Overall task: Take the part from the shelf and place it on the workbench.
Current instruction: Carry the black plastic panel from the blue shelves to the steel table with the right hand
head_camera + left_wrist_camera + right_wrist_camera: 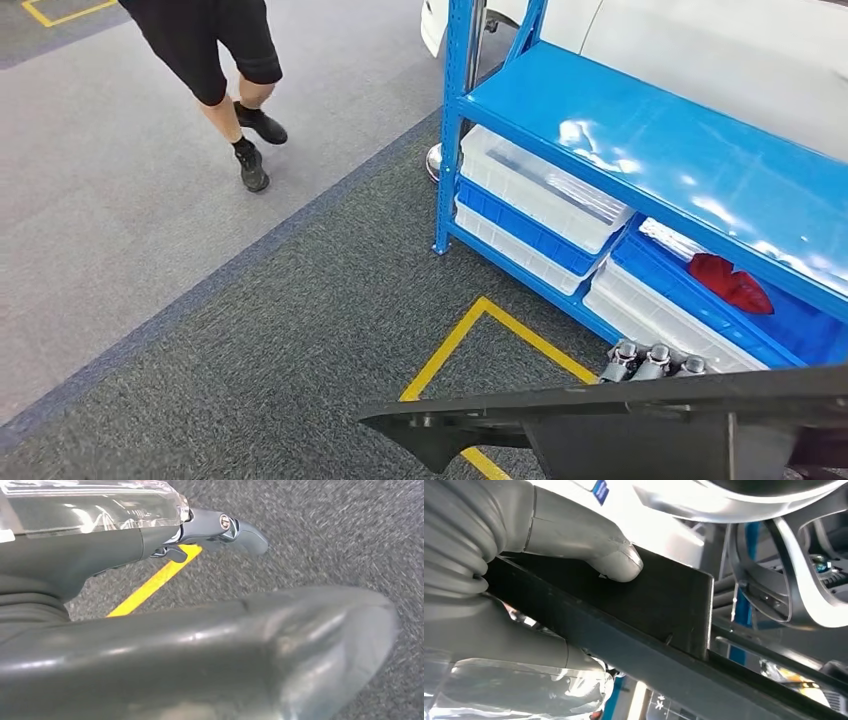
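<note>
A long flat black part (640,420) with a pointed end lies across the bottom of the head view. My right hand (652,361) grips its upper edge, the knuckles showing above it. In the right wrist view the thumb (589,545) presses on the part's black face (664,605) and the other fingers lie behind it. My left hand (210,645) hangs over the carpet with its thumb and fingers (235,530) apart and nothing between them. The blue shelf (640,140) stands ahead to the right.
The shelf's lower levels hold clear bins (540,185) and blue bins, one with a red piece (730,282). A white car body (720,50) stands behind the shelf. A person (215,60) walks at the far left. Yellow tape (470,335) marks the grey carpet.
</note>
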Controlling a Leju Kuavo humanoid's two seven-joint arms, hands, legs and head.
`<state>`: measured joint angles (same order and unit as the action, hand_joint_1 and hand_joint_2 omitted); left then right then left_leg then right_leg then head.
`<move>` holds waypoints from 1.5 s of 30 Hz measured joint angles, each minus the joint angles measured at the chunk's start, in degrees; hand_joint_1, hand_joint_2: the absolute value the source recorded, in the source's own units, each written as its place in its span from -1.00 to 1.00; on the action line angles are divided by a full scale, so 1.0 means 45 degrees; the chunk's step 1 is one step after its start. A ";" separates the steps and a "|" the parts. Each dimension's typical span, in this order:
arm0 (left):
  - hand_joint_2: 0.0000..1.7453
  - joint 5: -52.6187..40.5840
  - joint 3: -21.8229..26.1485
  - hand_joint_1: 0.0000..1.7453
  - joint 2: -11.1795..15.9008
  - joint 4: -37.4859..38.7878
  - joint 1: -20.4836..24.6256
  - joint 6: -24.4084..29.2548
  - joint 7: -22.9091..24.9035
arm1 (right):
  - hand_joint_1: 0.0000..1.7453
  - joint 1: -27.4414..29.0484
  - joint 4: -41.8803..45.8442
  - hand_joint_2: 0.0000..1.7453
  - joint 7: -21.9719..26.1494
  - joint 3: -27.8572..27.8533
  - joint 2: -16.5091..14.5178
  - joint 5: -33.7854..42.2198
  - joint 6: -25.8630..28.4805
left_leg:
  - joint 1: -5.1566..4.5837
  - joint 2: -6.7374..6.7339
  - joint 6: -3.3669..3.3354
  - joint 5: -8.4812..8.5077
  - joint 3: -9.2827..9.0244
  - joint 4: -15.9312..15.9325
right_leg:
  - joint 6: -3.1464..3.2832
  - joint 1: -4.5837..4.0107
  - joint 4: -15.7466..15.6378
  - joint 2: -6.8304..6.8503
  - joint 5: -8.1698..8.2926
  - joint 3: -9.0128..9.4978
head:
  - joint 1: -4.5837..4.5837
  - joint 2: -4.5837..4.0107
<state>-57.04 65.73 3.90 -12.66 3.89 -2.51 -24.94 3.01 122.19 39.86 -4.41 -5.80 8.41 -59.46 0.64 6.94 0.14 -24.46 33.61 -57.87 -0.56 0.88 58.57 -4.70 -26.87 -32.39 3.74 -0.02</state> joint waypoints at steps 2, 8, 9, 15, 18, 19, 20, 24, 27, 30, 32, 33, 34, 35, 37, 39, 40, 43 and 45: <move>-1.00 -0.0094 -0.0044 -1.00 0.0091 0.0000 0.0023 -0.0026 -0.0013 | 1.00 0.0035 0.0007 1.00 -0.0002 -0.0036 -0.0181 -0.0036 -0.0022 | 0.0056 0.0238 0.0180 0.0032 0.0078 0.0008 | 0.0116 -0.0012 -0.0078 0.0311 0.0055 0.0033 | 0.0000 0.0000; -1.00 -0.0652 -0.0483 -1.00 0.0319 0.0000 0.0560 -0.0053 0.0329 | 1.00 0.0012 0.0035 1.00 -0.0006 0.0271 -0.0625 -0.0685 0.1252 | 0.0026 -0.1349 0.0463 -0.1586 0.1746 -0.3441 | 0.0411 -0.0044 -0.0263 0.1471 0.0080 0.0150 | 0.0000 0.0000; -1.00 -0.0700 -0.0561 -1.00 0.0327 0.0000 0.0630 -0.0069 0.0421 | 1.00 -0.0008 0.0034 1.00 -0.0011 0.0460 -0.0625 -0.0770 0.1625 | 0.0041 -0.1423 0.0480 -0.1539 0.1809 -0.3613 | 0.0410 -0.0052 -0.0260 0.1655 0.0068 0.0152 | 0.0000 0.0000; -1.00 -0.0420 -0.0760 -1.00 0.0424 0.0000 0.0840 -0.0125 0.0758 | 1.00 -0.0389 -0.0085 1.00 -0.0012 0.1851 -0.0433 -0.0561 0.2935 | -0.0136 -0.2269 0.0113 -0.0106 -0.0155 0.0085 | 0.0178 -0.0151 -0.0239 0.2428 -0.0057 0.0296 | 0.0000 0.0000; -1.00 -0.0195 -0.0750 -1.00 0.0349 0.0000 0.0681 -0.0056 0.0649 | 1.00 -0.0833 -0.0430 1.00 -0.0018 0.2323 -0.0305 -0.0460 0.2862 | -0.0112 -0.1914 -0.0126 -0.0035 -0.0129 0.0151 | -0.0029 -0.0142 -0.0166 0.2441 -0.0164 0.0305 | 0.0001 0.0000; -1.00 -0.0170 -0.0749 -1.00 0.0294 0.0000 0.0654 -0.0045 0.0608 | 1.00 -0.0991 -0.0537 1.00 -0.0019 0.2442 -0.0269 -0.0472 0.2864 | -0.0079 -0.1800 -0.0205 0.0009 -0.0139 0.0192 | -0.0082 -0.0118 0.0104 0.2173 -0.0367 0.0203 | 0.0001 0.0000; -1.00 -0.0150 -0.0749 -1.00 0.0212 0.0000 0.0668 -0.0038 0.0584 | 1.00 -0.1115 -0.0634 1.00 -0.0017 0.2550 -0.0217 -0.0483 0.2889 | -0.0046 -0.1671 -0.0280 0.0053 -0.0154 0.0228 | -0.0122 -0.0093 0.0637 0.1830 -0.0692 -0.0029 | 0.0001 0.0000; -1.00 -0.0121 -0.0749 -1.00 -0.0158 0.0000 0.0793 -0.0074 0.0560 | 1.00 -0.1319 -0.0980 1.00 -0.0018 0.2840 0.0012 -0.0520 0.3003 | -0.0085 -0.1021 -0.0390 0.0099 -0.0083 0.0191 | -0.0163 -0.0056 0.3543 0.1123 -0.1768 -0.1513 | 0.0000 0.0000; -1.00 -0.0033 -0.0742 -1.00 -0.0398 0.0000 0.0761 -0.0109 0.0578 | 1.00 -0.1461 -0.1157 1.00 -0.0022 0.3075 0.0104 -0.0600 0.3107 | -0.0088 -0.0484 -0.0341 0.0066 -0.0098 0.0103 | -0.0115 -0.0027 0.2094 0.0870 -0.0550 -0.1027 | 0.0000 0.0000; -1.00 0.0125 -0.0717 -1.00 -0.0643 0.0002 0.0737 -0.0078 0.0611 | 1.00 -0.1643 -0.1357 1.00 -0.0019 0.3296 0.0160 -0.0764 0.3430 | -0.0052 -0.0062 -0.0171 0.0030 0.0059 -0.0031 | -0.0057 0.0041 0.0148 -0.0098 0.0212 -0.0265 | 0.0001 0.0000; -1.00 0.0292 -0.0707 -1.00 -0.0767 0.0002 0.0661 0.0004 0.0621 | 1.00 -0.1697 -0.1546 1.00 -0.0018 0.3413 0.0185 -0.0846 0.3656 | 0.0007 0.0219 0.0015 0.0078 0.0192 -0.0023 | -0.0021 0.0000 -0.0020 -0.0073 0.0196 -0.0250 | 0.0001 0.0000; -1.00 0.0373 -0.0708 -1.00 -0.0828 0.0004 0.0598 0.0045 0.0617 | 1.00 -0.1729 -0.1649 1.00 -0.0019 0.3475 0.0195 -0.0883 0.3741 | 0.0039 0.0263 0.0095 0.0099 0.0212 0.0000 | 0.0047 0.0002 -0.0074 0.0089 0.0221 -0.0212 | 0.0000 0.0000; -1.00 0.0443 -0.0709 -1.00 -0.0885 0.0004 0.0538 0.0074 0.0611 | 1.00 -0.1770 -0.1742 1.00 -0.0021 0.3542 0.0200 -0.0908 0.3802 | 0.0014 0.0039 0.0160 0.0046 0.0246 -0.0070 | 0.0129 0.0016 -0.0153 0.0254 0.0242 -0.0145 | 0.0002 0.0000; -1.00 0.0511 -0.0710 -1.00 -0.0940 0.0005 0.0501 0.0090 0.0596 | 1.00 -0.1820 -0.1841 1.00 -0.0018 0.3615 0.0205 -0.0928 0.3851 | -0.0010 -0.0336 0.0215 -0.0133 0.0376 -0.0360 | 0.0210 0.0029 -0.0235 0.0453 0.0259 -0.0076 | 0.0004 0.0000; -1.00 0.0625 -0.0707 -1.00 -0.0999 0.0006 0.0481 0.0072 0.0543 | 1.00 -0.1932 -0.2095 1.00 -0.0012 0.3739 0.0223 -0.0936 0.3919 | -0.0023 -0.1176 0.0307 -0.0858 0.1030 -0.1747 | 0.0339 -0.0007 -0.0322 0.0871 0.0240 0.0015 | 0.0007 0.0000; -1.00 0.0744 -0.0675 -1.00 -0.1061 0.0008 0.0436 0.0011 0.0483 | 1.00 -0.2066 -0.2516 1.00 -0.0017 0.3890 0.0252 -0.0929 0.3960 | 0.0029 -0.1386 0.0383 -0.1484 0.1839 -0.3341 | 0.0380 -0.0059 -0.0319 0.1272 0.0201 0.0026 | 0.0007 0.0000; -1.00 0.0792 -0.0643 -1.00 -0.1102 0.0010 0.0388 -0.0022 0.0459 | 1.00 -0.2154 -0.2733 1.00 -0.0023 0.3985 0.0261 -0.0925 0.3954 | 0.0044 -0.1413 0.0404 -0.1478 0.1971 -0.3597 | 0.0376 -0.0073 -0.0316 0.1456 0.0186 0.0028 | 0.0008 0.0000; -1.00 0.0889 -0.0525 -1.00 -0.1198 0.0010 0.0296 -0.0117 0.0407 | 1.00 -0.2569 -0.3253 1.00 -0.0029 0.4323 0.0268 -0.0929 0.3915 | 0.0030 -0.1805 0.0338 -0.0445 0.0878 -0.1570 | 0.0310 -0.0107 -0.0305 0.1945 0.0124 0.0088 | 0.0010 0.0000; -1.00 0.0901 -0.0499 -1.00 -0.1260 0.0010 0.0313 -0.0175 0.0392 | 1.00 -0.2852 -0.3466 1.00 -0.0022 0.4543 0.0278 -0.0939 0.4042 | -0.0060 -0.2210 0.0137 -0.0019 0.0123 -0.0177 | 0.0207 -0.0170 -0.0297 0.2207 0.0063 0.0147 | 0.0008 0.0000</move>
<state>-52.99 63.48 -1.77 -12.61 5.30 -3.30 -23.17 -9.83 106.59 39.76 16.03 -4.55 4.19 -41.27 0.36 -3.00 0.76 -24.54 34.17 -58.66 0.37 0.11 57.24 5.23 -26.59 -31.72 3.78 -0.02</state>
